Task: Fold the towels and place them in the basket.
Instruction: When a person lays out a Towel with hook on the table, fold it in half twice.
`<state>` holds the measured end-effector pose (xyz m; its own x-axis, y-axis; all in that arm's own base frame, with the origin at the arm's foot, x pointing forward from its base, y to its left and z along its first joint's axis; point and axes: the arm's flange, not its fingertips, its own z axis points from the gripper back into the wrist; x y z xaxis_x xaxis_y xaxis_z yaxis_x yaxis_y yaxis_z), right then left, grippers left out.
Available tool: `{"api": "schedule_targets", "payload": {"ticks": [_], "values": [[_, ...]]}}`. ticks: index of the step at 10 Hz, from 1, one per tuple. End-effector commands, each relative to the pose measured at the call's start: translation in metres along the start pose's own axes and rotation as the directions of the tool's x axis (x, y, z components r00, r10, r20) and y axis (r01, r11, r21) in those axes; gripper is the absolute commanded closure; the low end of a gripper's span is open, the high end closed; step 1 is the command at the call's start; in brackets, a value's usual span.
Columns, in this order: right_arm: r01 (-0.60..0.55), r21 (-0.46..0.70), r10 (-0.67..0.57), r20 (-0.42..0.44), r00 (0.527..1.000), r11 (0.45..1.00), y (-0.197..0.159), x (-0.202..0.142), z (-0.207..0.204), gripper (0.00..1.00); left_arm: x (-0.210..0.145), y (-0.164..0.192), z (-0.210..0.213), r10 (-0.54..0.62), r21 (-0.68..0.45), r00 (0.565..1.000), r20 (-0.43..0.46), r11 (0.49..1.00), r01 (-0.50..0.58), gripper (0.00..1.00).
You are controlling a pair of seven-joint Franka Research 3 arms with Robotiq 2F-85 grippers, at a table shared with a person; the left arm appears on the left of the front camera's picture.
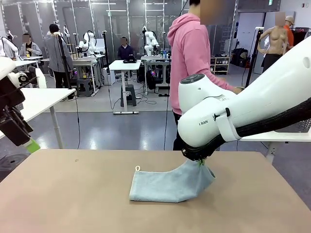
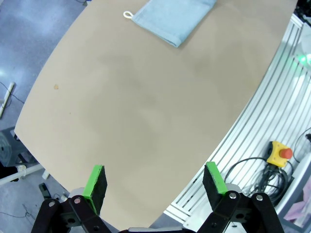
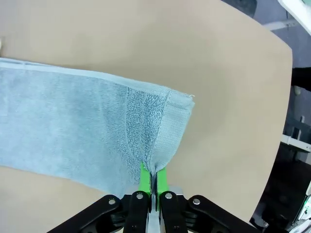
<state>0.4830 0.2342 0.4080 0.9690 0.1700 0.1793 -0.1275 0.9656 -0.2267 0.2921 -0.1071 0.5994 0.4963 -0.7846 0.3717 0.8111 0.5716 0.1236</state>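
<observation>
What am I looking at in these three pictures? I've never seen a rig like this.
Two white robot arms share a tan table with a person in a pink hoodie standing at the far side. The front picture comes from a fixed camera between the arms. The other two come from cameras on each arm's wrist, looking along its green-padded fingers. The right gripper is shut on one end of a light blue-grey towel, lifting that end while the rest lies on the table. The left gripper is open, holding nothing, above the table's left edge.
</observation>
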Motion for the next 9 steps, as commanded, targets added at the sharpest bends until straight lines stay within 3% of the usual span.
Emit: {"api": "schedule_targets", "payload": {"ticks": [1, 5, 9], "values": [[-0.01, 0.014, 0.01, 0.022, 1.0, 1.0, 0.01, 0.001, 0.009, 1.0, 0.002, 0.002, 0.002, 0.003, 0.014, 1.0, -0.018, 1.0, -0.003, 0.0], [-0.061, 0.117, 0.059, 0.025, 0.998, 0.991, 0.045, 0.017, 0.021, 1.0, 0.002, 0.002, 0.002, 0.003, 0.014, 1.0, -0.018, 1.0, -0.003, 0.0], [-0.055, 0.24, 0.066, -0.039, 0.997, 0.969, 0.083, 0.04, 0.009, 1.0, 0.002, 0.002, 0.002, 0.003, 0.014, 1.0, -0.018, 1.0, -0.003, 0.0]]}}
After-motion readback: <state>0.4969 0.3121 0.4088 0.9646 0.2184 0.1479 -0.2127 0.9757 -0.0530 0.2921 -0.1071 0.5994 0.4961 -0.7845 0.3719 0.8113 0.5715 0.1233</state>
